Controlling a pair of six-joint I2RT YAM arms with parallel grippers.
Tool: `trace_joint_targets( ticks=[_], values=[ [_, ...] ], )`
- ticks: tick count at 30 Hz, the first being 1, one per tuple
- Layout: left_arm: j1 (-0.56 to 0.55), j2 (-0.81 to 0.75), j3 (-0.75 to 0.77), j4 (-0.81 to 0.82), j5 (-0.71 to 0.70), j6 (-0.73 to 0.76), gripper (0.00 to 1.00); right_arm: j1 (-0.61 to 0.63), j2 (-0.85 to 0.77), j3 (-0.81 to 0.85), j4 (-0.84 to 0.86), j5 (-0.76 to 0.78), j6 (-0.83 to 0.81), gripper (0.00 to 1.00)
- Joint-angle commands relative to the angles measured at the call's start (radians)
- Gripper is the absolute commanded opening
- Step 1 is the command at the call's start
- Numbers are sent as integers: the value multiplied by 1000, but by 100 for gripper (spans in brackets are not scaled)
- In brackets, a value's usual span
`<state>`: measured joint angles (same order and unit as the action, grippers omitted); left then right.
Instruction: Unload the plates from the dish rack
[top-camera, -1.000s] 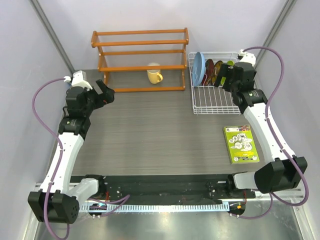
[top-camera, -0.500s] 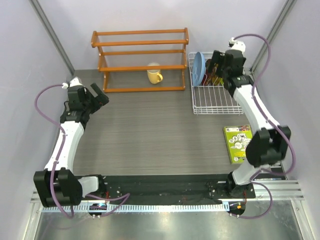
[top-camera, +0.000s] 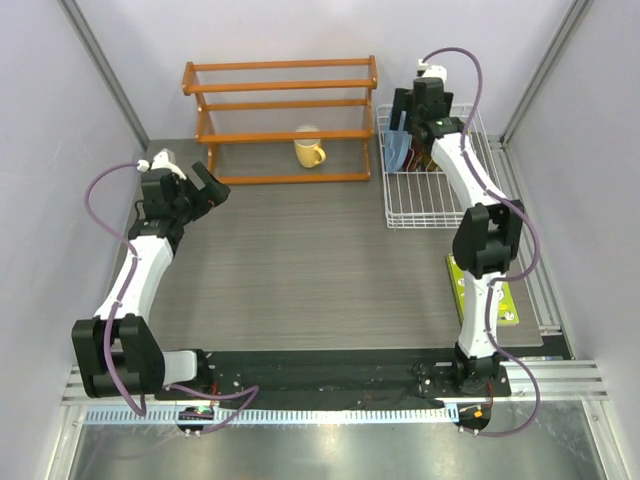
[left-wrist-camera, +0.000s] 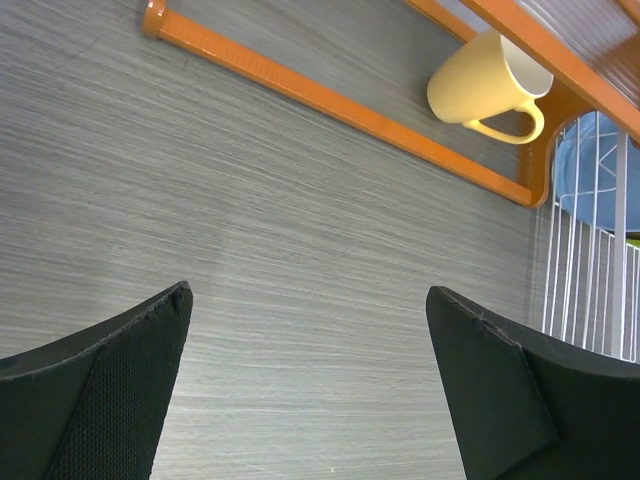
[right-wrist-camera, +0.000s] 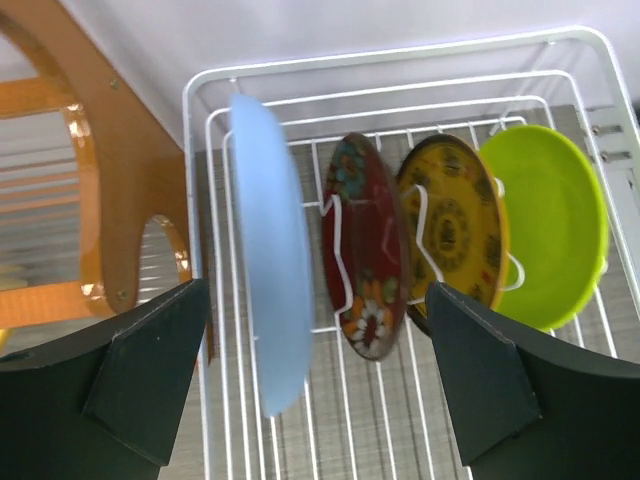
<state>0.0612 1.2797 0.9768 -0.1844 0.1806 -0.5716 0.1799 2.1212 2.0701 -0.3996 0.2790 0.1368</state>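
The grey table sat between pale walls, the dish rack lying lengthwise front to back. Four plates stood on edge across its far end, right fingers spread above them, left fingers spread well left of the rack.

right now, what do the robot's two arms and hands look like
The left arm and right arm are alike: white tapered links between chunky black joint housings, each trailing a looping purple cable that ends in a small white plug at the wrist. The left hand and right hand each have two matte black wedge-shaped fingers. No markings show.
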Motion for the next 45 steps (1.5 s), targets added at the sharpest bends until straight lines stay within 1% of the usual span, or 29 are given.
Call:
trace_joint_targets(
  ticks=[1, 3, 4, 5, 6, 7, 10, 14, 16, 19, 21, 22, 24, 25, 27, 28, 30, 33, 36, 38, 39, 42, 45],
  values=[
    [-4, 26, -9, 85, 26, -4, 99, 78, 66, 164, -53, 77, -86, 95],
    [-6, 33, -15, 89, 22, -2, 100, 99, 101, 205, -74, 138, -115, 92],
    [-6, 33, -18, 89, 20, 1, 100, 105, 129, 243, -82, 173, -121, 89],
    [-6, 35, -20, 89, 20, 3, 100, 110, 146, 258, -94, 199, -131, 84],
    [-6, 32, -20, 88, 19, 7, 100, 115, 155, 271, -97, 257, -132, 79],
    [-6, 30, -24, 88, 19, 10, 99, 119, 164, 281, -100, 282, -131, 76],
    [-6, 21, -27, 86, 16, 15, 99, 121, 178, 280, -104, 366, -152, 75],
    [-6, 12, -35, 88, 16, 15, 99, 121, 192, 272, -102, 427, -154, 72],
    [-6, 7, -41, 89, 14, 15, 99, 122, 198, 271, -100, 439, -157, 69],
    [-6, 4, -50, 89, 17, 18, 99, 121, 204, 268, -100, 431, -158, 59],
    [-8, 1, -52, 86, 14, 24, 99, 122, 207, 269, -102, 419, -158, 51],
    [-6, 1, -52, 85, 13, 27, 99, 121, 209, 265, -100, 416, -158, 40],
    [-6, 1, -53, 83, 8, 29, 99, 121, 209, 259, -100, 401, -155, 31],
    [-6, 1, -53, 79, 10, 32, 99, 122, 209, 255, -102, 394, -157, 20],
    [-6, 4, -55, 79, 8, 32, 99, 125, 210, 254, -102, 391, -160, 9],
    [-6, 3, -55, 77, 8, 32, 99, 135, 212, 258, -100, 402, -166, 1],
    [-6, 4, -56, 77, 7, 30, 99, 147, 215, 263, -96, 433, -186, 1],
    [-6, 3, -61, 77, 2, 29, 99, 176, 207, 259, -59, 523, -225, 1],
    [-6, 4, -56, 62, -26, 32, 99, 217, 183, 259, 20, 682, -295, 1],
    [-8, 4, -46, 34, -42, 36, 99, 233, 137, 228, 73, 733, -354, 1],
    [-6, 4, -41, 25, -61, 42, 100, 237, 119, 217, 126, 776, -374, 1],
    [-6, -5, -29, 5, -70, 52, 99, 254, 39, 168, 209, 825, -433, 1],
    [-6, -11, -15, 0, -55, 55, 99, 263, -50, 102, 232, 851, -444, 1]
  ],
)
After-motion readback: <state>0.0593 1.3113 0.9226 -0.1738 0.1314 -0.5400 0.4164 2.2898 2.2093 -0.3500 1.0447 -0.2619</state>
